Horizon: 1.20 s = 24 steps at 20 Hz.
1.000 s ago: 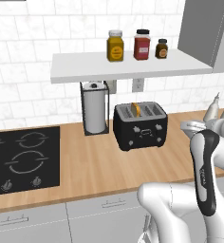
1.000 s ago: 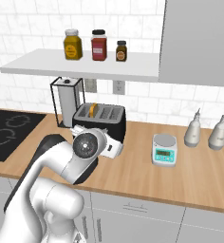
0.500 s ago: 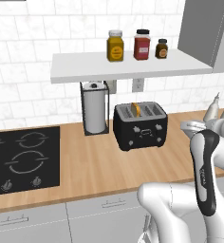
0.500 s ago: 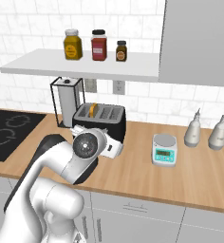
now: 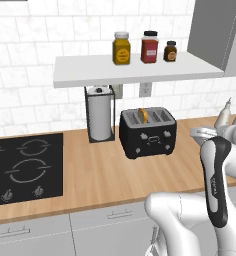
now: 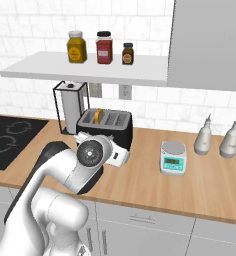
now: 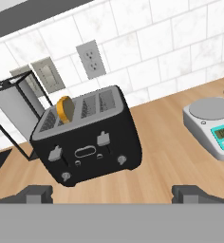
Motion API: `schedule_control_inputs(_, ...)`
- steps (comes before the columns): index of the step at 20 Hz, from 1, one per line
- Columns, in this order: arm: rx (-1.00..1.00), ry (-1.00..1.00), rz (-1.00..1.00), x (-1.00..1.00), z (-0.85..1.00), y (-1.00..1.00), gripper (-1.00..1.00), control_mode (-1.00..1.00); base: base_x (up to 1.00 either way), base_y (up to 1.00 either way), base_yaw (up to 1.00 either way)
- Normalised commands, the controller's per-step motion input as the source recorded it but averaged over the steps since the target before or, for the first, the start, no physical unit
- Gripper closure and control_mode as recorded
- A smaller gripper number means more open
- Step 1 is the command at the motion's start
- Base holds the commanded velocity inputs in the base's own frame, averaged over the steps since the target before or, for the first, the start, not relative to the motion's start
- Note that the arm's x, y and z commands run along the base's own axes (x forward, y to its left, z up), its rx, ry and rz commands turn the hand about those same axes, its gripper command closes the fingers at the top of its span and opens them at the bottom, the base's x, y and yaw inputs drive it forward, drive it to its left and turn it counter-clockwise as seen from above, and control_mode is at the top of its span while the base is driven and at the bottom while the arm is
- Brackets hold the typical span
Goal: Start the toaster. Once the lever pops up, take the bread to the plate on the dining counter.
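While the gripper (image 7: 113, 193) gapes empty: black toaster (image 7: 88, 137), tan bread (image 7: 65, 108) poking from one slot.

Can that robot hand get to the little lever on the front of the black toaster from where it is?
Probably yes. The gripper is open and faces the toaster head-on; only bare wooden counter lies between. The lever is uncovered, and the scale sits off to one side.

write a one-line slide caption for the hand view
Open gripper faces the black toaster, bread sticking up from one slot, kitchen scale beside it.
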Motion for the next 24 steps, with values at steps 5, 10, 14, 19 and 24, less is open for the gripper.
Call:
schedule_control_inputs(5, 0.00, 0.00, 0.00, 0.00, 0.00, 0.00, -1.00, -1.00, 0.00, 0.00, 0.00)
schedule_control_inputs(10, 0.00, 0.00, 0.00, 0.00, 0.00, 0.00, -1.00, -1.00, 0.00, 0.00, 0.00)
schedule_control_inputs(14, 0.00, 0.00, 0.00, 0.00, 0.00, 0.00, -1.00, -1.00, 0.00, 0.00, 0.00)
schedule_control_inputs(19, 0.00, 0.00, 0.00, 0.00, 0.00, 0.00, -1.00, -1.00, 0.00, 0.00, 0.00)
schedule_control_inputs(24, 0.00, 0.00, 0.00, 0.00, 0.00, 0.00, -1.00, -1.00, 0.00, 0.00, 0.00)
